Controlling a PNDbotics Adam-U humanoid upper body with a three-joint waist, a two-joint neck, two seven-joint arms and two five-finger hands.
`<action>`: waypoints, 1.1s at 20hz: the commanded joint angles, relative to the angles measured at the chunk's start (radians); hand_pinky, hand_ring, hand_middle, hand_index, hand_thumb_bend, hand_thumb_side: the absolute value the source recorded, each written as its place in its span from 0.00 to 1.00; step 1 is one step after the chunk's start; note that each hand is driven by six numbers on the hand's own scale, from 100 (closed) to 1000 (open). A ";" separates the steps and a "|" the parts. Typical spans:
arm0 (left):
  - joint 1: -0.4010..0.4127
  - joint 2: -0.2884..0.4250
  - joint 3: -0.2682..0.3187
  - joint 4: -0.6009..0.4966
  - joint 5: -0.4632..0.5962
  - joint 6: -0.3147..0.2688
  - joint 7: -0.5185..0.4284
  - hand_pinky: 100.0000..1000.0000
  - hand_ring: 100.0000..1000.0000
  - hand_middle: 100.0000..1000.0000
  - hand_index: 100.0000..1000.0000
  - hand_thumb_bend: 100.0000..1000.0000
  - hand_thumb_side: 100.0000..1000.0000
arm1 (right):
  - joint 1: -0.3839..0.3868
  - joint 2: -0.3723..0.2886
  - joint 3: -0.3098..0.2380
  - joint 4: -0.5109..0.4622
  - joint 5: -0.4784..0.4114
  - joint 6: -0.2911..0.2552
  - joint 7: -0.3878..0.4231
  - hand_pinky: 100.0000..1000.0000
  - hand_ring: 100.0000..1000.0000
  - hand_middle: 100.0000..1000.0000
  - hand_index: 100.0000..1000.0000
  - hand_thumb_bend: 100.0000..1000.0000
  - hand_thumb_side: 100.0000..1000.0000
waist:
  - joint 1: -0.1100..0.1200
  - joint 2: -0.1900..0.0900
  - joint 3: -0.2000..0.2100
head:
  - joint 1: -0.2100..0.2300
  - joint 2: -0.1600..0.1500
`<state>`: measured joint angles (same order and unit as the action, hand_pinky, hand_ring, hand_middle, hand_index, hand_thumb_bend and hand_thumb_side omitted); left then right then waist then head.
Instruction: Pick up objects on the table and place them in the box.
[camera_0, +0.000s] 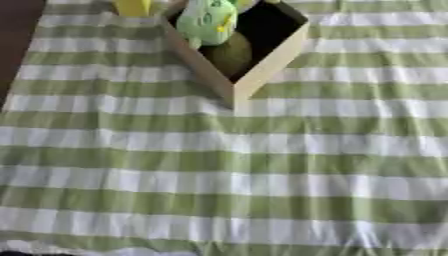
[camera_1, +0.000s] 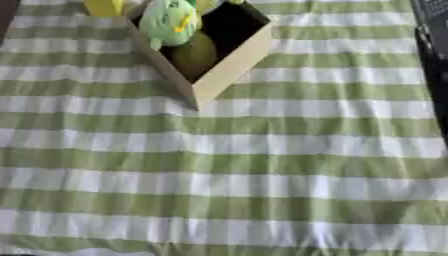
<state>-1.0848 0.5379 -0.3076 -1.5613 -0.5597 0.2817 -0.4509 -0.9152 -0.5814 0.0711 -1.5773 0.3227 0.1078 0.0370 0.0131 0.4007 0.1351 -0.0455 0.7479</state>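
Where the counter (camera_0: 219, 165) fills both views, it is covered by a cloth of broad green and white stripes running crosswise, soft-looking and slightly rumpled, with shallow folds near the lower edge. At the far left of the left eye view, a dark brown strip (camera_0: 17, 30) shows beyond the cloth edge; what it is cannot be told. Near the top edge, just left of the box, stands a yellow object (camera_0: 133, 7), cut off by the frame, its shape unclear.

The box (camera_0: 271, 62) sits at the top centre, set askew so that one corner points down the view. Its walls are flat, pale tan panels with straight edges, resembling cardboard or thin wood, and its inside is dark. Inside it, a light green rounded item (camera_0: 208, 21) with a small yellow mark and a soft, plush-like look rises above the left wall. Below it, lower in the box, lies a dull olive rounded object (camera_0: 229, 52), touching or nearly touching the green item.

At the far right of the right eye view, a black, hard-edged object (camera_1: 432, 55) runs down the upper part of the right edge of the frame, beside the cloth.

Neither hand appears in either view, so the state of the fingers cannot be told.
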 joint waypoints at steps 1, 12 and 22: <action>-0.038 -0.066 -0.040 0.043 0.008 -0.013 -0.045 0.74 0.57 0.44 0.57 0.00 0.22 | -0.022 -0.005 -0.006 -0.022 -0.001 -0.001 0.003 0.93 0.89 0.74 0.80 0.00 0.17 | 0.010 -0.219 -0.006 | 0.010 0.002; -0.046 -0.179 -0.054 0.232 -0.135 -0.114 -0.036 0.89 0.82 0.74 0.93 0.22 0.43 | -0.010 0.002 -0.013 -0.021 -0.007 0.001 -0.002 0.94 0.89 0.74 0.80 0.00 0.20 | 0.012 -0.216 -0.019 | 0.010 0.006; -0.049 -0.117 0.082 0.039 -0.073 -0.064 0.063 0.87 0.80 0.71 0.88 0.13 0.38 | -0.005 -0.002 -0.017 -0.023 -0.011 -0.002 -0.007 0.94 0.89 0.74 0.80 0.00 0.18 | 0.009 -0.221 -0.005 | -0.004 0.009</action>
<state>-1.1155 0.3824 -0.2546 -1.4871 -0.6497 0.2041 -0.4031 -0.9054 -0.5616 0.0672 -1.5778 0.3175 0.1063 0.0347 0.0131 0.4007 0.1294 -0.0465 0.7527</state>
